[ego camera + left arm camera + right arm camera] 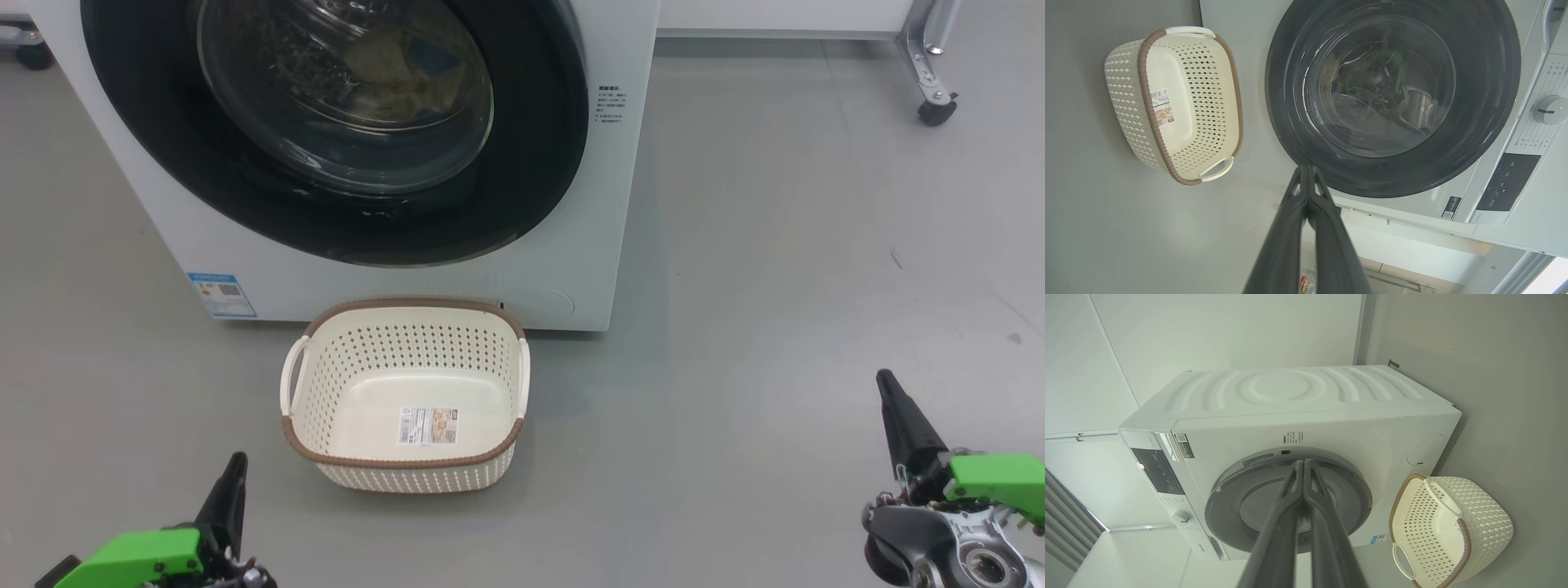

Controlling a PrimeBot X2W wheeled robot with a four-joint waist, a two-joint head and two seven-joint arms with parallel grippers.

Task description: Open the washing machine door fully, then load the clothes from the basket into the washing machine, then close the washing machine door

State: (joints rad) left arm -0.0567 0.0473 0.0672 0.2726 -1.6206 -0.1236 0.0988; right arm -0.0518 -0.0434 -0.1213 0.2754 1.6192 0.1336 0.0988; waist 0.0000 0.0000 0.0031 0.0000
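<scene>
One small bundle of clothes (398,59) lies inside the drum, dimly seen through the glass at 12 o'clock in the head view. It is soft and light, easy to pinch at any fold. The washing machine door (539,122) seems shut flush on the washing machine (604,245). The door is stiff and glossy, so I judge its 3 o'clock edge, near the printed text, a safer hold than the slippery glass. The basket (408,347) stands just before the machine, with only its sticker inside. The left gripper (237,461) at 7 o'clock and the right gripper (886,384) at 4 o'clock are both clenched on nothing.
</scene>
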